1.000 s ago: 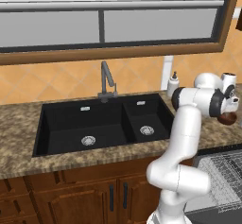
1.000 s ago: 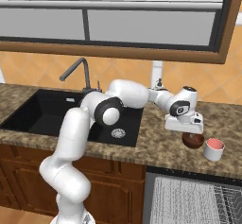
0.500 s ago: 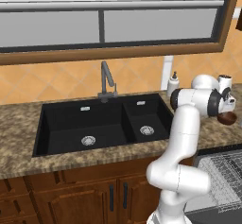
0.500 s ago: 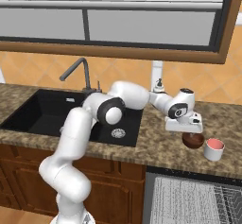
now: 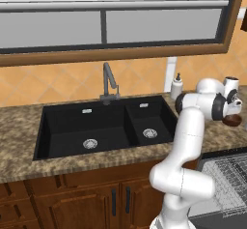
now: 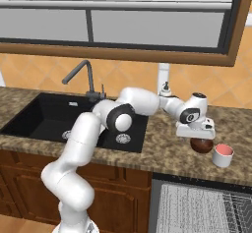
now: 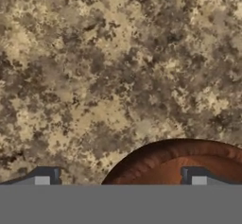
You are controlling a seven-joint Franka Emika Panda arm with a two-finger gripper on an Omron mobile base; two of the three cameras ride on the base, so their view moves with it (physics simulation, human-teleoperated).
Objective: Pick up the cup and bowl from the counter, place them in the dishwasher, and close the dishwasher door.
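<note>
Lowering onto the round brown bowl (image 6: 202, 145) on the speckled granite desk (image 6: 167, 148), the wide-open, empty end effector (image 6: 196, 131) has edged closer, ready to grasp.

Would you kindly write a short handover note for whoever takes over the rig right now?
Pincer: open, empty, directly above the brown bowl, one fingertip over the bowl's inside, the other outside its rim.
Bowl and white cup with its red inside stand side by side on the counter, right of the sink.
Dishwasher open below, rack out.
Done: nothing loaded.
Left: load bowl and cup, close the door.
</note>
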